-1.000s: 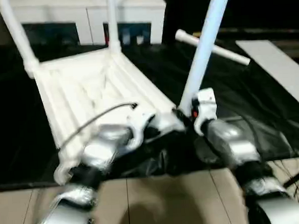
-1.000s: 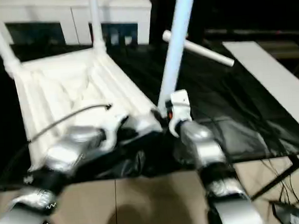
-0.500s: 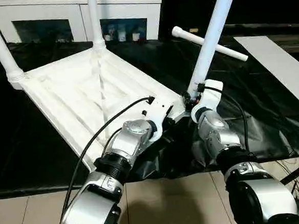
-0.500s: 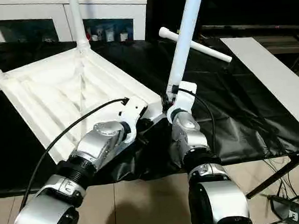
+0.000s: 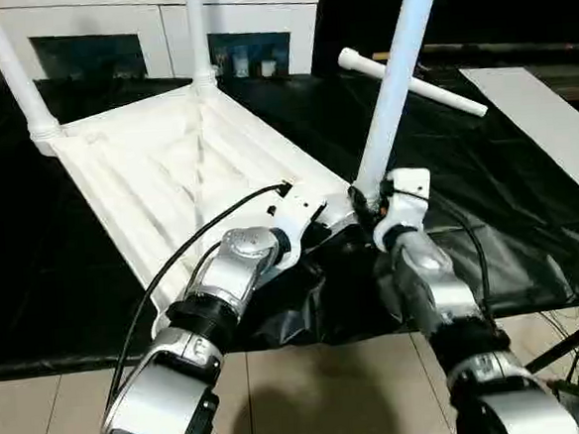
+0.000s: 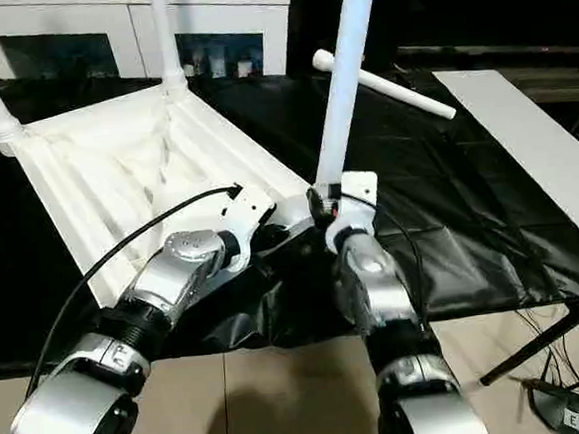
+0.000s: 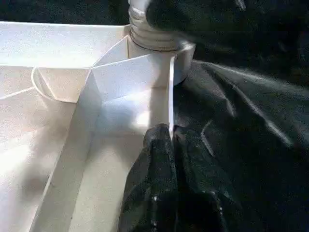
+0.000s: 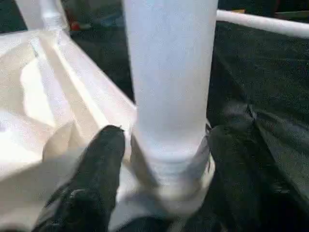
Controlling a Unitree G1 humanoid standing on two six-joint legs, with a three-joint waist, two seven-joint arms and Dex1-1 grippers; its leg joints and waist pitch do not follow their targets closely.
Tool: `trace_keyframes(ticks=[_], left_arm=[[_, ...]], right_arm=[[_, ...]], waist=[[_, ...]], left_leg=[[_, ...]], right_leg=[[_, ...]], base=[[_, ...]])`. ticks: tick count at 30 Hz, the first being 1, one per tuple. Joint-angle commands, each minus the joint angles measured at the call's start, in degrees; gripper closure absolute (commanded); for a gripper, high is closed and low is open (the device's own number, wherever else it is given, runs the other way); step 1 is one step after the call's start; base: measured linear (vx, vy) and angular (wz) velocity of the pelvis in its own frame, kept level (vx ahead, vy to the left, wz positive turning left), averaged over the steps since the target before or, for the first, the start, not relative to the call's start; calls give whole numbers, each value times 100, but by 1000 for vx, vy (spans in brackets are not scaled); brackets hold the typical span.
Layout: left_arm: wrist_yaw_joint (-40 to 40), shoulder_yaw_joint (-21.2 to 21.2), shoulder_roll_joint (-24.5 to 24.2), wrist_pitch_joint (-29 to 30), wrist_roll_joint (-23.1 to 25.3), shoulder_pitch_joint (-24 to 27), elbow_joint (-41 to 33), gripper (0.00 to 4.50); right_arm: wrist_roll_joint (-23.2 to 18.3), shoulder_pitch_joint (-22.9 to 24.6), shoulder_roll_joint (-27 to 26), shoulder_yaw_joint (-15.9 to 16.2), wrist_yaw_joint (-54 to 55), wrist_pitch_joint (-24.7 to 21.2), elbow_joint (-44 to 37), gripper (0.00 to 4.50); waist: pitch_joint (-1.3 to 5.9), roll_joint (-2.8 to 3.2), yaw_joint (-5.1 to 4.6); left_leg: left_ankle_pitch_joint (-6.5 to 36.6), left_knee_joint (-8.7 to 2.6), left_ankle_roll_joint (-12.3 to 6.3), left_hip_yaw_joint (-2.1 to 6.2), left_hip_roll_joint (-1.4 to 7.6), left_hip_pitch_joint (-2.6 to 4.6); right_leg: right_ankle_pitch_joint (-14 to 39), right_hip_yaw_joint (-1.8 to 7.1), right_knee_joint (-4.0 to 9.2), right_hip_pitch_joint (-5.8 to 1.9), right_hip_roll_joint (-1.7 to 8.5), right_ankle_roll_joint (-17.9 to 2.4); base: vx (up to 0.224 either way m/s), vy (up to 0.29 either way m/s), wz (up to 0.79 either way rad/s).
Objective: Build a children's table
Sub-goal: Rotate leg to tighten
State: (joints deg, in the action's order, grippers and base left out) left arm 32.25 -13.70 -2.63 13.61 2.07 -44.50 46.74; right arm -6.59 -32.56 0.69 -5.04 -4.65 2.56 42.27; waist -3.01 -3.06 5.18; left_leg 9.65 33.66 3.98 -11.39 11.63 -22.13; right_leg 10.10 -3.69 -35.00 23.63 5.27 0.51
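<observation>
right hand (image 8: 164,159) shifted slightly at round leg (image 5: 392,91) | ribbed tabletop (image 5: 157,167)

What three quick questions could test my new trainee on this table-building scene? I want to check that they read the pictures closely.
1. True or false: the table top lies with its ribbed underside facing up.
2. How many legs stand upright in its corners, and where is the spare leg?
3. Which claw pinches the top's rim: (a) left claw, (b) right claw?

Key:
1. True.
2. Three; the spare leg lies loose on the black sheet beyond the table.
3. (a); the right claw sits around the base of the near leg.
</observation>
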Motion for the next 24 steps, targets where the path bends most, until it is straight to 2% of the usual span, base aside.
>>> trace_keyframes(ticks=[1, 2, 3, 4, 5, 7, 9, 10, 11, 13, 16, 17, 18, 20, 21, 22, 24], left_arm=[[87, 115, 8, -392, -71, -233, -131, 450], [95, 126, -12, -425, -72, -241, -102, 450], [81, 142, -38, -462, -66, -245, -80, 450], [86, 175, -70, -504, -62, -249, -45, 450], [88, 185, -80, -519, -60, -250, -32, 450], [99, 199, -122, -628, -37, -250, 15, 450], [27, 197, -189, -892, 12, -246, 71, 450], [13, 230, -213, -1071, -4, -237, 88, 450], [13, 267, -235, -1147, -32, -230, 74, 450], [141, 352, -271, -1129, -163, -198, -59, 407], [307, 448, -327, -1059, -333, -125, -365, 396], [396, 537, -373, -1032, -470, -36, -677, 394], [414, 557, -382, -1026, -500, -17, -742, 368], [540, 616, -394, -856, -640, 35, -929, 358], [961, 610, -539, -307, -930, 237, -1515, 354], [1433, 502, -768, 209, -1146, 470, -2107, 341], [1989, 320, -1095, 700, -1363, 756, -2759, 341]], right_arm=[[-60, 143, 86, -50, -101, -116, -344, 130], [-92, 206, 107, -62, -142, -163, -455, 114], [-92, 257, 131, -63, -145, -198, -543, 117], [-66, 330, 171, -30, -138, -282, -674, 107], [-56, 355, 183, -19, -135, -313, -721, 107], [-1, 443, 216, 28, -161, -421, -913, 79], [68, 538, 274, 102, -178, -498, -1113, 70], [114, 600, 313, 135, -179, -536, -1228, 70], [150, 661, 348, 160, -201, -590, -1335, 70], [181, 761, 398, 185, -255, -677, -1504, 67], [178, 872, 446, 212, -338, -781, -1674, 67], [163, 957, 494, 267, -425, -888, -1800, 67], [159, 975, 504, 279, -443, -911, -1827, 67], [157, 1005, 530, 310, -489, -947, -1869, 67], [171, 1072, 595, 416, -658, -1003, -1982, 67], [176, 1123, 656, 510, -848, -1065, -2092, 67], [171, 1164, 730, 601, -1057, -1124, -2208, 67]], waist=[[402, -8, 24], [404, 99, 24], [394, 58, 5], [414, 12, 15], [407, 18, 22], [407, 19, 26], [395, -41, 24], [389, -14, 30], [396, -11, 29], [399, -21, 29], [411, 10, 47], [398, 16, 40], [389, 15, 42], [377, 11, 27], [377, 37, 30], [376, 31, 29], [367, 32, 3]], left_leg=[[1098, -400, -183, 75, 149, 119], [1055, -399, -189, 86, 145, 120], [1094, -405, -200, 74, 146, 124], [986, -385, -226, 74, 140, 113], [948, -383, -251, 70, 138, 112], [858, -374, -308, 65, 135, 110], [846, -376, -337, 63, 133, 93], [878, -382, -341, 66, 138, 104], [882, -378, -324, 69, 139, 105], [837, -376, -328, 68, 143, 104], [750, -365, -349, 67, 163, 116], [772, -366, -354, 67, 171, 108], [810, -371, -348, 67, 176, 115], [900, -371, -331, 55, 162, 114], [935, -374, -297, 58, 160, 119], [929, -377, -277, 62, 167, 109], [899, -387, -261, 56, 169, 88]], right_leg=[[706, 236, 379, -294, 302, -1103], [608, 237, 360, -289, 295, -1133], [606, 236, 392, -282, 279, -1134], [464, 235, 351, -314, 284, -1167], [423, 237, 350, -308, 284, -1181], [408, 235, 346, -309, 294, -1225], [493, 233, 356, -319, 289, -1189], [590, 236, 370, -308, 294, -1151], [614, 237, 368, -309, 294, -1131], [548, 236, 352, -303, 294, -1149], [320, 236, 321, -297, 310, -1294], [228, 232, 307, -302, 298, -1343], [246, 229, 307, -296, 297, -1357], [354, 235, 319, -287, 291, -1358], [415, 234, 312, -293, 295, -1352], [447, 238, 309, -298, 298, -1359], [450, 243, 292, -303, 277, -1325]], base=[[0, 0, 0], [0, 0, 0], [0, 0, 0], [0, 0, 0], [0, 0, 0], [0, 0, 0], [0, 0, 0], [0, 0, 0], [0, 0, 0], [0, 0, 0], [0, 0, 0], [0, 0, 0], [0, 0, 0], [0, 0, 0], [0, 0, 0], [0, 0, 0], [0, 0, 0]])
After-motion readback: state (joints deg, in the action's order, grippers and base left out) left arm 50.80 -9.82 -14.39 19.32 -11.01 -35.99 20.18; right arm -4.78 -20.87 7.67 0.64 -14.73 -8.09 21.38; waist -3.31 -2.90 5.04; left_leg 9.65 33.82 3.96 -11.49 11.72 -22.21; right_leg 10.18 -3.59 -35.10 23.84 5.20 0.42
